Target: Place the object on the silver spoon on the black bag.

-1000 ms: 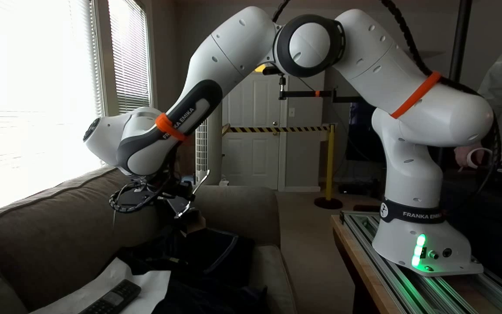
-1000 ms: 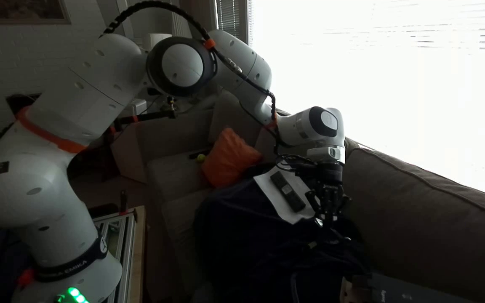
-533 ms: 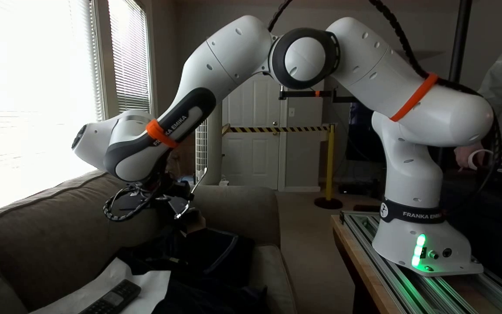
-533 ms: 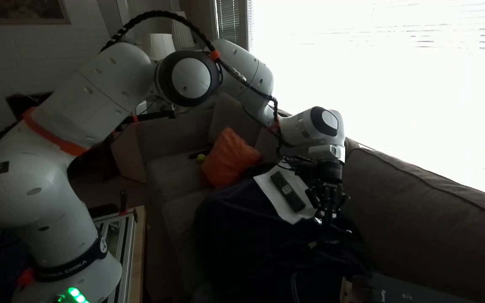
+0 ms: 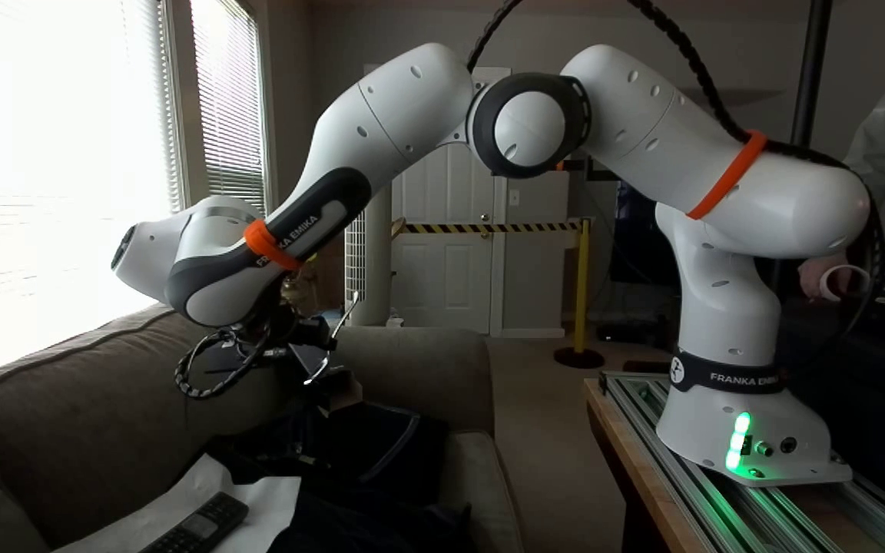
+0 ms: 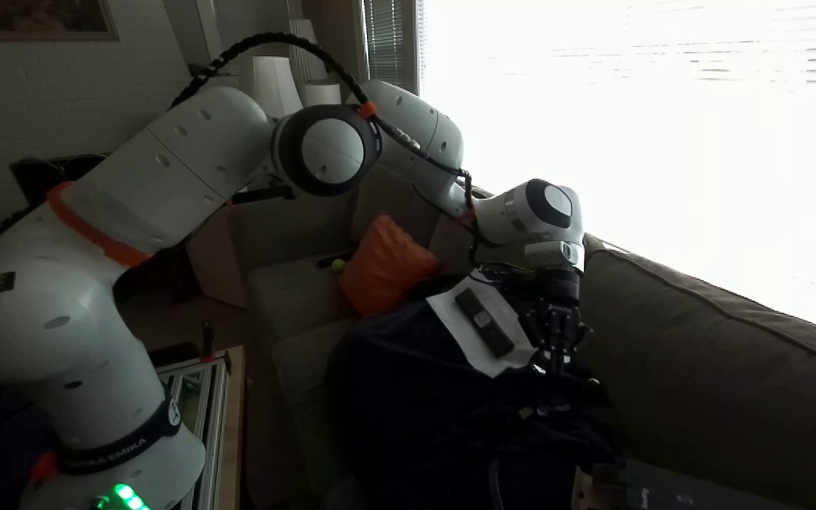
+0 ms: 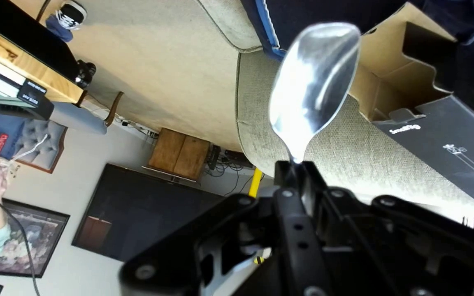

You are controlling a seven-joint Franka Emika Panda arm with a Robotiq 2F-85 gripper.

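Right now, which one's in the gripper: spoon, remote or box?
The spoon: it is clamped in the gripper. The remote lies on the white sheet, and nothing grips the open box.

In an exterior view, the remote [image 6: 484, 323] lies on the paper [image 6: 465, 336], the paper on the bag [image 6: 408, 389], the bag on the couch [image 6: 705, 340], the cushion [image 6: 387, 269] behind it, the box [image 6: 684, 489] before. The bench [image 6: 234, 418] stands left of the couch. The spoon [image 7: 315, 78] sits between the fingers [image 7: 282, 174].
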